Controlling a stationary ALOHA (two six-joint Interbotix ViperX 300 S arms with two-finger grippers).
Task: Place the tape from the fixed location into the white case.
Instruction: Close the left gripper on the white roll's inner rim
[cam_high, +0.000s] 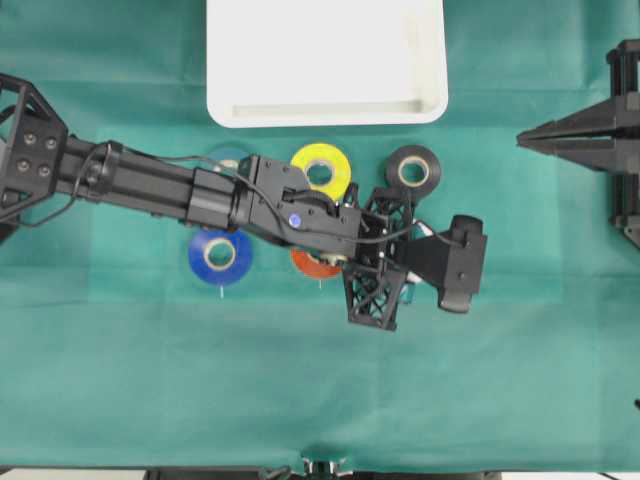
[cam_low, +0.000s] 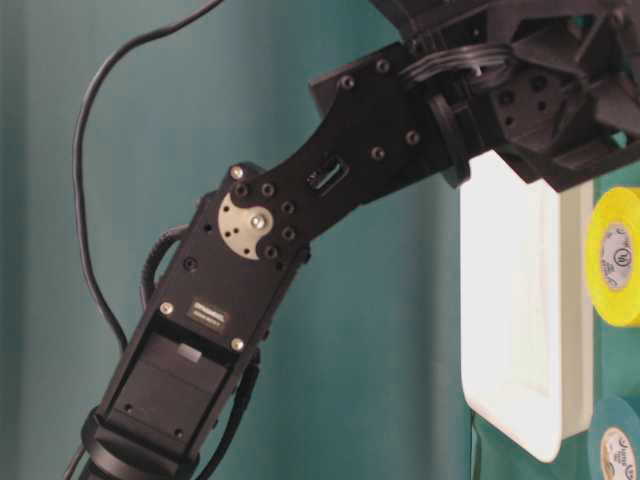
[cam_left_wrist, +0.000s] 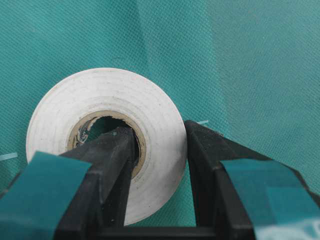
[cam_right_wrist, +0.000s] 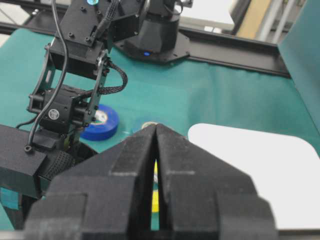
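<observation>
Closest, in the left wrist view, the left fingers (cam_left_wrist: 160, 165) are narrowed around one wall of the tape (cam_left_wrist: 107, 132): one finger sits inside the cardboard core, the other against the outer rim at about 3 o'clock of the roll. Whether they press firmly cannot be told. The tape lies flat on the green table (cam_left_wrist: 250, 60), its hole facing straight up, so it has no long axis along the cloth. Bare cloth lies open beyond it from 12 to 3 o'clock.

From overhead, the left arm hides the tape. Crowded round the arm are a blue roll (cam_high: 220, 256) at 7 o'clock, an orange roll (cam_high: 314, 264) underneath, a yellow roll (cam_high: 320, 171) at 12 o'clock and a black roll (cam_high: 413, 170) at 1 o'clock. The yellow and black rolls lie between the arm and the white case (cam_high: 326, 110) at the far edge.

The right fingers (cam_high: 522, 138) rest pressed together at the right edge, holding nothing.
</observation>
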